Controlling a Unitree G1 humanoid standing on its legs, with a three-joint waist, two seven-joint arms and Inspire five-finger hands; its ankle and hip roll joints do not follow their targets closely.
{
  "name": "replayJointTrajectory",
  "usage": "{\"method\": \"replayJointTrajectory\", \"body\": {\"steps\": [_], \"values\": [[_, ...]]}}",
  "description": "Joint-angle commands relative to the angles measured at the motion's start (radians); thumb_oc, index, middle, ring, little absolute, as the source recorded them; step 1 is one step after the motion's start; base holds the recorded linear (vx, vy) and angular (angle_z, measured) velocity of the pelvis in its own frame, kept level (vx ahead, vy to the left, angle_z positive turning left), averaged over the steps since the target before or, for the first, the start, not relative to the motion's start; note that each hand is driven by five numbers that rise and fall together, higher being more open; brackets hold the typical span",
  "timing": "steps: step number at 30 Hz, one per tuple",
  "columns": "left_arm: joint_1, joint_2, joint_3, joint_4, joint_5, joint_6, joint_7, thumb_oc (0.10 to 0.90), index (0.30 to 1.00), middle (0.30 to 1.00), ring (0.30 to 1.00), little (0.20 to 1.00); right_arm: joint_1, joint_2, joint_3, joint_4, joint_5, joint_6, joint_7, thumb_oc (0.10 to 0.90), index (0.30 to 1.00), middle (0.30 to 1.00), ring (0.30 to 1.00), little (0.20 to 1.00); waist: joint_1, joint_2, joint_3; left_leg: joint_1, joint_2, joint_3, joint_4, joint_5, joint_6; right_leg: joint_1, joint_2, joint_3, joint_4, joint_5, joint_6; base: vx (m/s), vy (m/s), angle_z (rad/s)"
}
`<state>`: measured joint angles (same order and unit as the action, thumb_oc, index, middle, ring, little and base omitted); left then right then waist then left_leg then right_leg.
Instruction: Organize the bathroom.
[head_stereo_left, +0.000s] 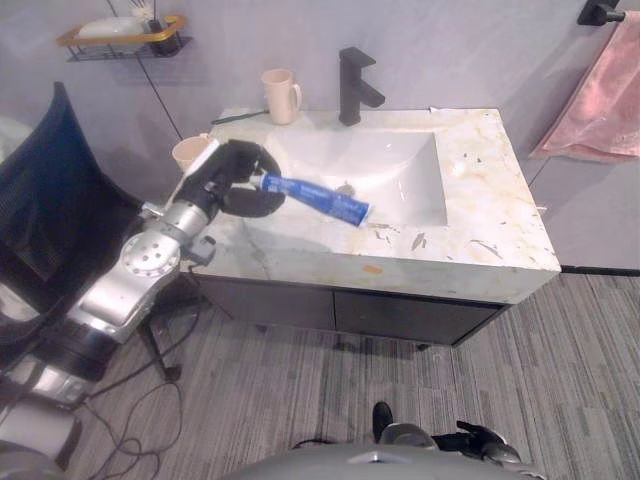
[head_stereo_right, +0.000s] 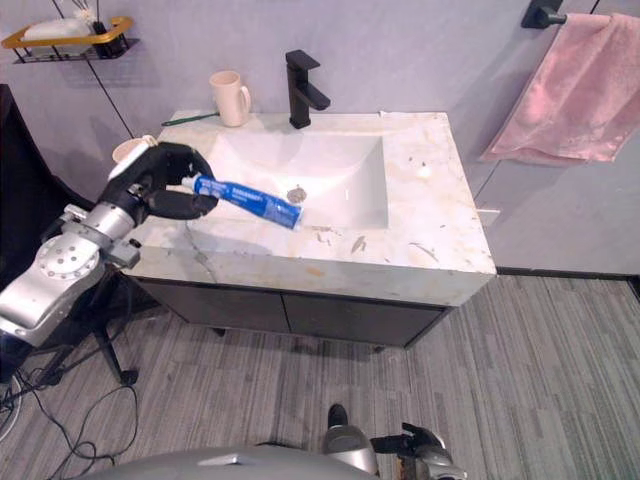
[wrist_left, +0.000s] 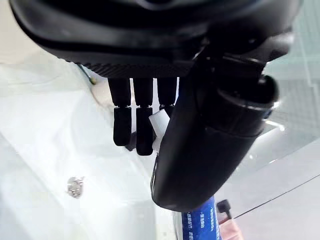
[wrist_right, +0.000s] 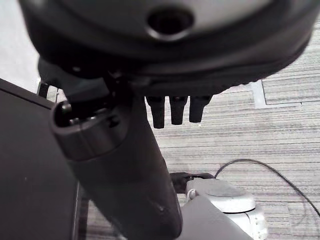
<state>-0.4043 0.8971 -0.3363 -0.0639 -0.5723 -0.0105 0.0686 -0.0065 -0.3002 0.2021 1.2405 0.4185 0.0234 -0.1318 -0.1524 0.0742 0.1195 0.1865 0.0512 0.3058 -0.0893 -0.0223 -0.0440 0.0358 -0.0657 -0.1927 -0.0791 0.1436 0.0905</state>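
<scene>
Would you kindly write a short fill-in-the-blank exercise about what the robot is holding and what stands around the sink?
1. The left hand is shut on a blue ____ tube.
2. The tube's free end reaches out over the white ____.
3. The faucet behind the basin is ____ in colour.
4. A ____ towel hangs on the wall at the robot's right.

Missing words: toothpaste; basin; black; pink

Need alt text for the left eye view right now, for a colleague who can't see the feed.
The robot's left hand grips a blue toothpaste tube over the white sink of a marble vanity. A cream mug and black faucet stand behind the basin; a pink towel hangs at right.
</scene>
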Motion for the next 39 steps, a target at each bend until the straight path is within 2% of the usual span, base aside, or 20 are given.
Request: {"method": "replayJointTrajectory", "body": {"steps": [1, 6, 10, 12, 13, 15, 16, 19, 20, 21, 23, 24, 25, 27, 28, 29, 34, 35, 36, 39], "values": [[-0.254, 0.006, 0.15, -0.06, -0.146, -0.049, 0.111, 0.4, 0.3, 0.3, 0.3, 0.3, -0.007, -0.025, -0.048, 0.004, 0.097, -0.103, -0.092, 0.8, 0.9, 0.9, 0.9, 0.9, -0.031, -0.02, -0.044, -0.021, -0.038, 0.043, 0.063, -0.038, 0.044, 0.008, 0.018, 0.057, 0.126, -0.19, 0.061, 0.01, 0.035, -0.01], [-0.416, 0.014, 0.125, -0.021, -0.26, -0.027, 0.22, 0.4, 0.3, 0.3, 0.3, 0.3, 0.011, -0.113, -0.176, -0.116, 0.167, -0.269, -0.286, 0.8, 0.9, 0.9, 0.9, 0.9, -0.078, -0.038, -0.044, -0.005, -0.04, 0.06, 0.036, -0.027, 0.042, -0.003, 0.022, 0.081, 0.127, -0.17, 0.076, 0.01, 0.033, -0.12], [-0.492, 0.018, 0.11, -0.007, -0.319, -0.022, 0.3, 0.4, 0.3, 0.3, 0.3, 0.3, 0.028, -0.195, -0.283, -0.264, 0.105, -0.341, -0.45, 0.8, 0.9, 0.9, 0.9, 0.9, -0.108, -0.048, -0.044, 0.0, -0.041, 0.076, 0.032, -0.024, 0.04, -0.008, 0.023, 0.095, 0.125, -0.16, 0.081, -0.01, 0.033, -0.15], [-0.559, 0.012, 0.099, 0.018, -0.399, -0.062, 0.376, 0.4, 0.3, 0.3, 0.3, 0.3, 0.043, -0.304, -0.414, -0.45, 0.016, -0.402, -0.592, 0.8, 0.9, 0.9, 0.9, 0.9, -0.135, -0.054, -0.048, -0.001, -0.044, 0.087, 0.029, -0.02, 0.037, -0.014, 0.027, 0.107, 0.125, -0.155, 0.081, -0.01, 0.07, -0.18], [-0.567, 0.01, 0.099, 0.022, -0.424, -0.067, 0.378, 0.4, 0.3, 0.3, 0.3, 0.3, 0.047, -0.317, -0.435, -0.478, -0.007, -0.436, -0.626, 0.8, 0.9, 0.9, 0.9, 0.9, -0.138, -0.054, -0.048, -0.002, -0.045, 0.087, 0.027, -0.019, 0.036, -0.014, 0.028, 0.109, 0.125, -0.155, 0.081, -0.01, 0.071, -0.21], [-0.595, 0.007, 0.102, 0.035, -0.471, -0.079, 0.403, 0.4, 0.3, 0.3, 0.3, 0.3, 0.041, -0.391, -0.525, -0.667, -0.106, -0.457, -0.691, 0.8, 0.9, 0.9, 0.9, 0.9, -0.152, -0.052, -0.053, -0.008, -0.052, 0.084, 0.025, -0.018, 0.037, -0.017, 0.034, 0.122, 0.123, -0.157, 0.081, -0.01, 0.068, -0.25], [-0.598, 0.005, 0.102, 0.037, -0.477, -0.08, 0.403, 0.4, 0.3, 0.3, 0.3, 0.3, 0.044, -0.392, -0.531, -0.685, -0.114, -0.452, -0.696, 0.8, 0.9, 0.9, 0.9, 0.9, -0.152, -0.05, -0.053, -0.008, -0.052, 0.084, 0.025, -0.018, 0.037, -0.018, 0.035, 0.123, 0.124, -0.158, 0.081, -0.01, 0.068, -0.23], [-0.618, -0.03, 0.1, 0.057, -0.534, -0.082, 0.421, 0.4, 0.3, 0.3, 0.3, 0.3, -0.008, -0.461, -0.591, -0.946, -0.181, -0.466, -0.707, 0.8, 0.9, 0.9, 0.9, 0.9, -0.164, -0.042, -0.058, -0.012, -0.06, 0.082, 0.02, -0.019, 0.041, -0.021, 0.042, 0.138, 0.125, -0.164, 0.081, -0.01, 0.077, -0.19], [-0.624, -0.049, 0.094, 0.067, -0.54, -0.079, 0.424, 0.4, 0.3, 0.3, 0.3, 0.3, -0.032, -0.476, -0.59, -1.011, -0.21, -0.49, -0.713, 0.8, 0.9, 0.9, 0.9, 0.9, -0.165, -0.039, -0.059, -0.013, -0.063, 0.081, 0.018, -0.019, 0.042, -0.021, 0.044, 0.142, 0.125, -0.165, 0.081, 0.0, 0.078, -0.17], [-0.631, -0.079, 0.085, 0.075, -0.536, -0.09, 0.445, 0.4, 0.3, 0.3, 0.3, 0.3, -0.073, -0.499, -0.581, -1.094, -0.219, -0.548, -0.695, 0.8, 0.9, 0.9, 0.9, 0.9, -0.165, -0.038, -0.062, -0.015, -0.067, 0.081, 0.016, -0.02, 0.045, -0.021, 0.046, 0.145, 0.122, -0.166, 0.082, 0.0, 0.075, -0.22], [-0.628, -0.126, 0.08, 0.083, -0.546, -0.109, 0.453, 0.4, 0.3, 0.3, 0.3, 0.3, -0.162, -0.515, -0.542, -1.207, -0.226, -0.606, -0.639, 0.8, 0.9, 0.9, 0.9, 0.9, -0.16, -0.036, -0.067, -0.017, -0.072, 0.078, 0.014, -0.021, 0.048, -0.02, 0.049, 0.149, 0.12, -0.169, 0.08, 0.01, 0.067, -0.32], [-0.612, -0.173, 0.079, 0.079, -0.546, -0.127, 0.458, 0.4, 0.3, 0.3, 0.3, 0.3, -0.247, -0.518, -0.491, -1.296, -0.209, -0.636, -0.567, 0.8, 0.9, 0.9, 0.9, 0.9, -0.155, -0.039, -0.072, -0.018, -0.074, 0.075, 0.012, -0.021, 0.048, -0.02, 0.05, 0.148, 0.118, -0.171, 0.08, 0.01, 0.049, -0.25], [-0.607, -0.179, 0.08, 0.075, -0.543, -0.129, 0.459, 0.4, 0.3, 0.3, 0.3, 0.3, -0.263, -0.52, -0.48, -1.307, -0.198, -0.636, -0.546, 0.8, 0.9, 0.9, 0.9, 0.9, -0.156, -0.038, -0.072, -0.019, -0.074, 0.075, 0.012, -0.021, 0.048, -0.021, 0.05, 0.148, 0.117, -0.171, 0.08, 0.01, 0.044, -0.15], [-0.569, -0.243, 0.079, 0.052, -0.545, -0.155, 0.465, 0.4, 0.3, 0.3, 0.3, 0.3, -0.375, -0.495, -0.406, -1.373, -0.099, -0.648, -0.419, 0.8, 0.9, 0.9, 0.9, 0.9, -0.145, -0.041, -0.077, -0.023, -0.075, 0.071, 0.012, -0.021, 0.049, -0.019, 0.051, 0.146, 0.112, -0.175, 0.076, 0.01, 0.035, -0.09], [-0.549, -0.276, 0.078, 0.045, -0.529, -0.168, 0.463, 0.4, 0.3, 0.3, 0.3, 0.3, -0.424, -0.474, -0.367, -1.387, -0.062, -0.637, -0.364, 0.8, 0.9, 0.9, 0.9, 0.9, -0.139, -0.042, -0.078, -0.026, -0.075, 0.07, 0.014, -0.021, 0.05, -0.018, 0.052, 0.145, 0.112, -0.176, 0.073, 0.01, 0.037, -0.07], [-0.512, -0.331, 0.075, 0.029, -0.521, -0.191, 0.459, 0.4, 0.3, 0.3, 0.3, 0.3, -0.496, -0.437, -0.305, -1.408, 0.075, -0.609, -0.226, 0.8, 0.9, 0.9, 0.9, 0.9, -0.129, -0.046, -0.08, -0.03, -0.075, 0.068, 0.017, -0.021, 0.051, -0.017, 0.05, 0.14, 0.111, -0.178, 0.069, 0.01, 0.024, -0.05], [-0.401, -0.482, 0.045, -0.014, -0.459, -0.248, 0.422, 0.4, 0.3, 0.3, 0.3, 0.3, -0.639, -0.332, -0.159, -1.44, 0.33, -0.471, -0.005, 0.8, 0.9, 0.9, 0.9, 0.9, -0.095, -0.063, -0.089, -0.043, -0.069, 0.069, 0.029, -0.019, 0.053, -0.013, 0.045, 0.125, 0.103, -0.18, 0.06, 0.01, -0.004, 0.01], [-0.4, -0.482, 0.045, -0.015, -0.458, -0.248, 0.423, 0.4, 0.3, 0.3, 0.3, 0.3, -0.64, -0.332, -0.159, -1.438, 0.333, -0.471, -0.001, 0.8, 0.9, 0.9, 0.9, 0.9, -0.096, -0.063, -0.089, -0.043, -0.069, 0.069, 0.03, -0.019, 0.054, -0.012, 0.045, 0.124, 0.103, -0.181, 0.06, 0.01, -0.014, 0.07], [-0.362, -0.526, 0.036, -0.022, -0.434, -0.268, 0.39, 0.4, 0.3, 0.3, 0.3, 0.3, -0.667, -0.294, -0.14, -1.439, 0.431, -0.423, 0.042, 0.8, 0.9, 0.9, 0.9, 0.9, -0.084, -0.071, -0.089, -0.051, -0.065, 0.073, 0.036, -0.015, 0.053, -0.015, 0.046, 0.122, 0.103, -0.177, 0.054, -0.02, -0.031, 0.14], [-0.318, -0.576, 0.022, -0.025, -0.423, -0.299, 0.344, 0.4, 0.3, 0.3, 0.3, 0.3, -0.696, -0.255, -0.121, -1.413, 0.496, -0.399, 0.054, 0.8, 0.9, 0.9, 0.9, 0.9, -0.066, -0.083, -0.094, -0.061, -0.061, 0.07, 0.045, -0.017, 0.051, -0.015, 0.044, 0.111, 0.1, -0.177, 0.051, -0.01, -0.029, 0.16]]}}
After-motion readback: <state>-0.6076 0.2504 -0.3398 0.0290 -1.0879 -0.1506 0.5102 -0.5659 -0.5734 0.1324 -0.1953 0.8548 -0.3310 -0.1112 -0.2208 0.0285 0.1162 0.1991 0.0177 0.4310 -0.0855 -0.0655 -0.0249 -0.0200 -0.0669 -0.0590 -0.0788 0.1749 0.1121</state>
